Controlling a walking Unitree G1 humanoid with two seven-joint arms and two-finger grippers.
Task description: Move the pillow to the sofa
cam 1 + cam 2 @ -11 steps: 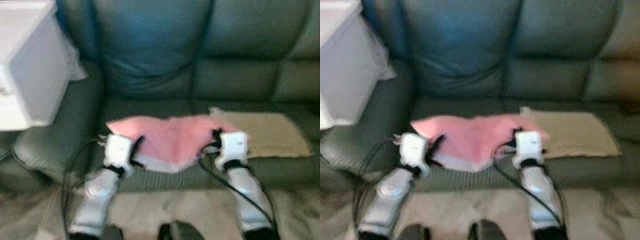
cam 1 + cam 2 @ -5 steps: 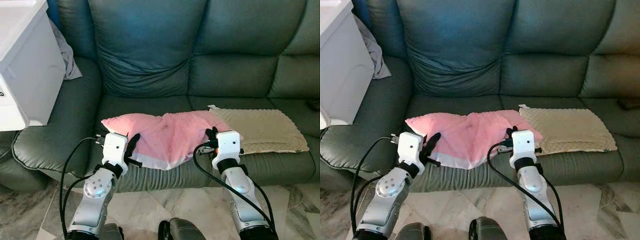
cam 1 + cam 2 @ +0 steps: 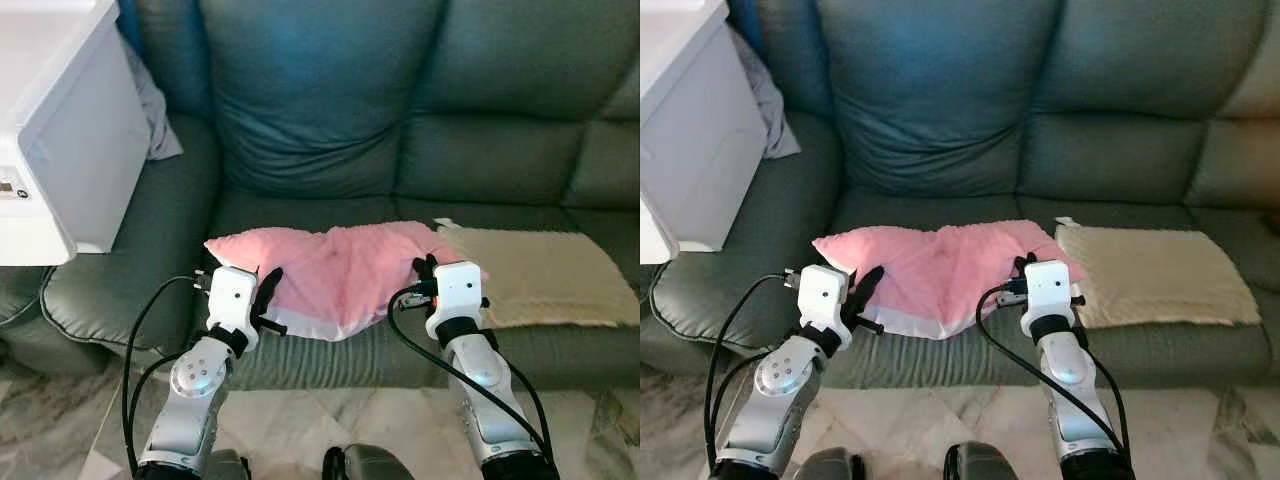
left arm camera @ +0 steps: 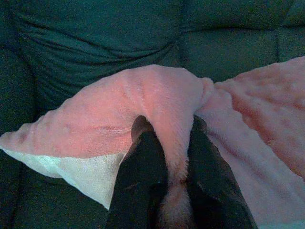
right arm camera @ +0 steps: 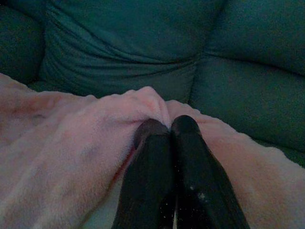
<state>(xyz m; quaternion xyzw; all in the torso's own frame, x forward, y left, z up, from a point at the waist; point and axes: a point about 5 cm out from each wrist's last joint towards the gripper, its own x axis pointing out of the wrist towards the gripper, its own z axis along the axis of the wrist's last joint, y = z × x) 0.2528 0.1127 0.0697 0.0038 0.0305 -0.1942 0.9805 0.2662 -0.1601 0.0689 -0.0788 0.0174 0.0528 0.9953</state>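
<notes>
A pink fluffy pillow [image 3: 340, 272] with a white underside sags over the front of the dark green sofa's seat [image 3: 300, 215]. Both my grippers hold it, one at each side. My left gripper [image 3: 266, 290] is shut on the pillow's left part; in the left wrist view its black fingers [image 4: 143, 162] pinch a fold of pink fabric [image 4: 167, 100]. On the right edge of the pillow my right gripper [image 3: 428, 270] is shut, and in the right wrist view its fingers [image 5: 183, 148] press together over the pink cloth [image 5: 76, 143].
A beige mat [image 3: 545, 275] lies on the seat right of the pillow. A white cabinet [image 3: 60, 140] stands at the left over the sofa's armrest [image 3: 110, 290], with grey cloth [image 3: 155, 110] behind it. Marble floor [image 3: 300, 430] lies below.
The camera view has shifted and sharpened from a blur. Both grippers keep hold of the pillow in the air in front of the seat.
</notes>
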